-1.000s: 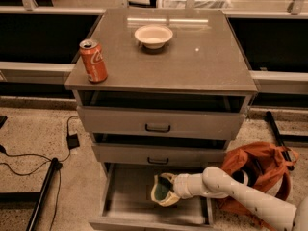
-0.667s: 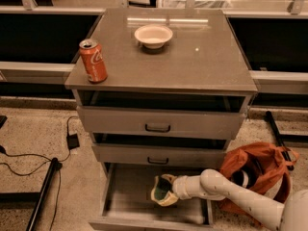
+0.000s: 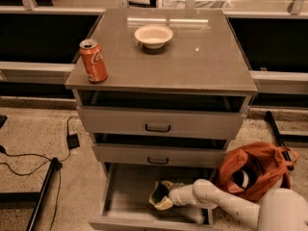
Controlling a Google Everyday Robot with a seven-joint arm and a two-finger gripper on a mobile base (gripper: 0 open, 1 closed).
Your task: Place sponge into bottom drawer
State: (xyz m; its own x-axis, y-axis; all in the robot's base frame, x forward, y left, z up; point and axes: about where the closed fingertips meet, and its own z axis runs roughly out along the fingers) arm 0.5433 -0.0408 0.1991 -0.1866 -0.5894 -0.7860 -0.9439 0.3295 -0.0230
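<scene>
The bottom drawer (image 3: 120, 196) is pulled open, a wide shallow grey tray at the foot of the cabinet. My gripper (image 3: 161, 197) reaches into it from the right on the white arm (image 3: 216, 203). It sits low over the drawer floor, near the middle. It is shut on the sponge (image 3: 161, 204), which shows pale yellow foam below and a dark face above. I cannot tell whether the sponge touches the floor.
A red soda can (image 3: 93, 60) stands at the front left of the cabinet top (image 3: 202, 61), and a white bowl (image 3: 153, 35) sits toward the back. The two upper drawers (image 3: 159, 124) are slightly open. An orange bag (image 3: 255, 170) lies on the floor at the right. Cables (image 3: 29, 162) lie at the left.
My gripper with the sponge has shifted slightly left and lower inside the bottom drawer. Nothing else has moved.
</scene>
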